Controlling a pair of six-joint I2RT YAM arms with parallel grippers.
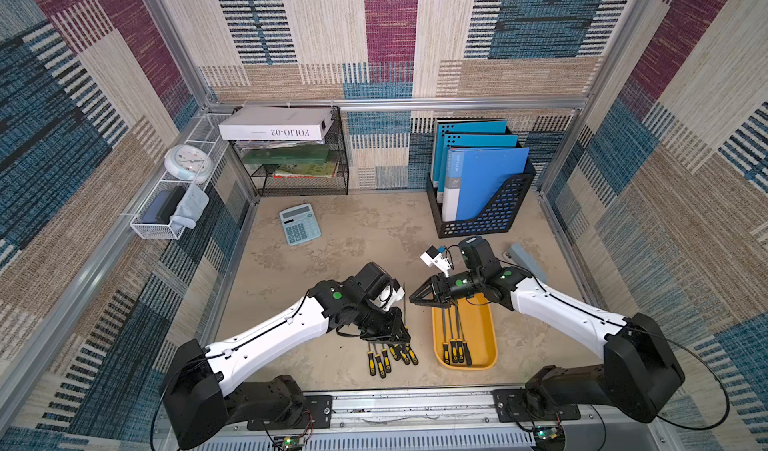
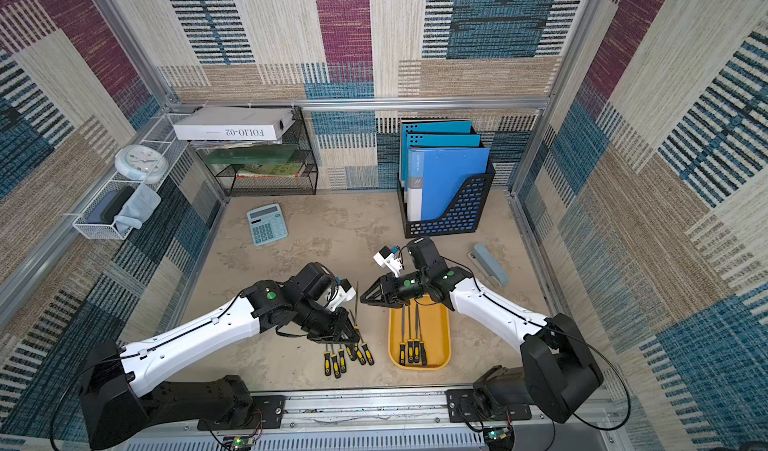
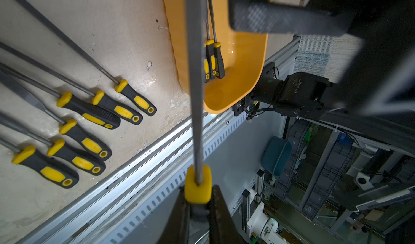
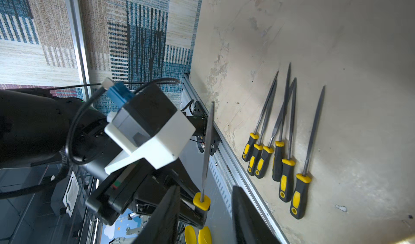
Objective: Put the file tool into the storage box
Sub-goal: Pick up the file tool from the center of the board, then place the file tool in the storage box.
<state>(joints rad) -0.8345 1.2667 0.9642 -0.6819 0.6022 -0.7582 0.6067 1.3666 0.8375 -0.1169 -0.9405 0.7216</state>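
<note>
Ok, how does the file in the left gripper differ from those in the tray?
The held file is up in the air; the tray files lie flat in the storage box. The left gripper clamps the held file's handle; the tray files lie loose. Both: yellow-black handles.

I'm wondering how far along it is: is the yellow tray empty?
Not empty. Several files with yellow-black handles lie lengthwise inside the storage box.
</note>
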